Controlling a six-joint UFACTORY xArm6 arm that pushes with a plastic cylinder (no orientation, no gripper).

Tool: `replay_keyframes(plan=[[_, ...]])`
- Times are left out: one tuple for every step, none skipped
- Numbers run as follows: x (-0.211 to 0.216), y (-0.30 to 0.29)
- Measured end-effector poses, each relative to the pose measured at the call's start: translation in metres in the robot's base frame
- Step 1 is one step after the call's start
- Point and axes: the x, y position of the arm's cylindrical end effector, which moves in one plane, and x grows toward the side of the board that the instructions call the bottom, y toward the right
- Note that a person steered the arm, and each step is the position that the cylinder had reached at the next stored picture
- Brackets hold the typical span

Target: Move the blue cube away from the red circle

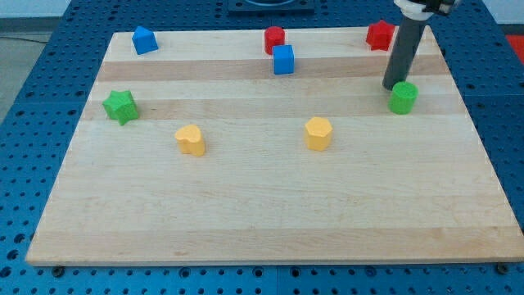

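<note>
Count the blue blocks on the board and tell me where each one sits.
2. One blue block sits near the board's top-left corner. The blue cube sits top centre, just below and right of the red circle. None looks hidden.

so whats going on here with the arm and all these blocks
A single arm with a dark rod is working on a wooden board scattered with coloured blocks. Its job is to push the blue cube away from the red circle, but those two sit right next to each other near the view's top. My tip is far off on the view's right, just beside a green block and below a red block.
</note>
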Motion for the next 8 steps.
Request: replay_keyframes(plan=[[0.000,0.000],[-0.027,-0.008],[-0.063,-0.043],[-0.079,-0.103],[-0.091,-0.135],[-0.093,-0.141],[-0.091,-0.157],[-0.078,-0.168]])
